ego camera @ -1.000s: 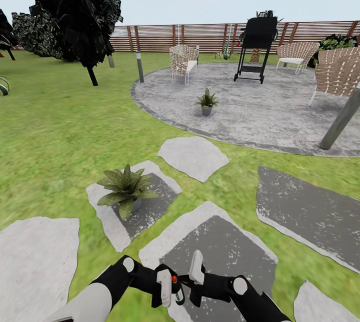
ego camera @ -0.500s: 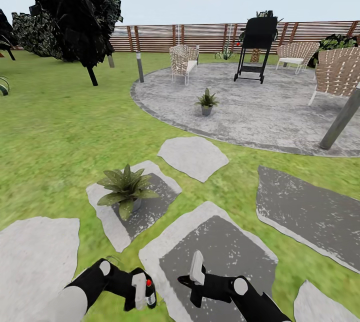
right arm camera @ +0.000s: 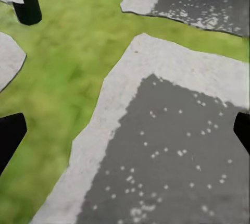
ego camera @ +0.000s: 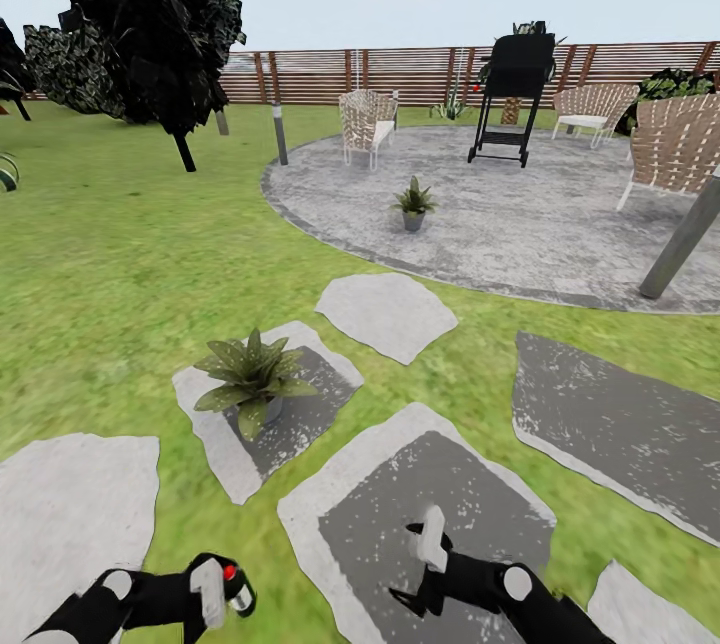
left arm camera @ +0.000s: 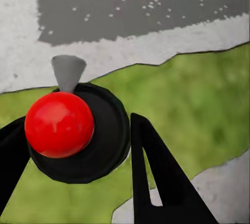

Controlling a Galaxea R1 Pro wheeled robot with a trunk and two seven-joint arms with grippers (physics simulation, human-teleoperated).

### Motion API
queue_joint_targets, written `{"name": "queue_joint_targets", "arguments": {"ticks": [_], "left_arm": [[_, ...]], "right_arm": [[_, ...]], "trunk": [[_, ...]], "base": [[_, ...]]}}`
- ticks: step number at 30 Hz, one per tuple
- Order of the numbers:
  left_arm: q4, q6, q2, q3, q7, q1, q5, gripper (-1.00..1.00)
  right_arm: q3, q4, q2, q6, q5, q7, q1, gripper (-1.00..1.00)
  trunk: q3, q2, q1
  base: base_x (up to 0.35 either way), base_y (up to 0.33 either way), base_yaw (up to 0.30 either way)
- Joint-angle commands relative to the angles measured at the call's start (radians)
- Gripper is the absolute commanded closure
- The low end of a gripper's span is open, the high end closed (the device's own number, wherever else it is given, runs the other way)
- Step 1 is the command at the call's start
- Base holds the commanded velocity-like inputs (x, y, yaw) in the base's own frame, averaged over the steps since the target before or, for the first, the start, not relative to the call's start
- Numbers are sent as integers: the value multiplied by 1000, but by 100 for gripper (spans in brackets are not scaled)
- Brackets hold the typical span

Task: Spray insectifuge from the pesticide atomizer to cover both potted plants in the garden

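Red marks the top of the pesticide atomizer, which your left gripper clasps low at the near left, over grass beside a stepping stone. Your right gripper hangs over that stone with its fingers spread wide, nothing between them. One potted plant sits just ahead to the left; the other stands far off on the paved patch.

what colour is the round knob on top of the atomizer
Bright red; the knob on the pesticide atomizer shows best in the left wrist view.
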Motion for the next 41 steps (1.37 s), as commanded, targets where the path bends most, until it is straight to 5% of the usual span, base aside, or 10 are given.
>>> {"name": "queue_joint_targets", "arguments": {"ticks": [1, 6, 11, 15, 16, 18, 21, 27, 32, 41], "left_arm": [[0, -1, -1, 10, 23, 9, 30, 100], [2, 0, -17, 13, 303, 86, 234, 100], [119, -12, -27, 56, 601, 100, 486, 100], [138, -25, -29, 61, 779, 144, 609, 100], [146, -38, -31, 61, 832, 156, 624, 100], [155, -45, -31, 63, 874, 162, 633, 100], [163, -46, -40, 65, 924, 165, 637, 100], [219, -53, -48, 64, 931, 167, 637, 100], [222, -53, -48, 64, 931, 167, 637, 100], [219, -55, -48, 64, 932, 167, 637, 100]], "right_arm": [[1, 36, -10, -7, 6, -27, -1, -100], [-85, 259, -27, -8, -16, -223, -1, -100], [-148, 391, -19, -12, -29, -619, 2, -100], [-152, 451, -18, -92, -213, -741, 3, -100], [-152, 460, -20, -110, -308, -750, 4, -100], [-152, 473, -20, -119, -396, -755, 5, -100], [-150, 480, -16, -122, -454, -756, 7, -100], [-147, 481, -8, -122, -460, -754, 7, -100], [-146, 497, 43, -119, -451, -751, 7, -100], [-146, 503, 49, -117, -451, -753, 52, -100]], "trunk": [[-1, 0, 0], [-1, 0, 0], [-1, 0, 0], [-1, 0, 0], [-1, 0, 0], [-1, 0, 0], [-1, 0, 0], [-1, 0, 0], [-1, 0, 0], [-1, 0, 0]], "base": [[0, 0, 0], [0, 0, 0], [0, 0, 0], [0, 0, 0], [0, 0, 0], [0, 0, 0], [0, 0, 0], [0, 0, 0], [0, 0, 0], [0, 0, 0]]}}
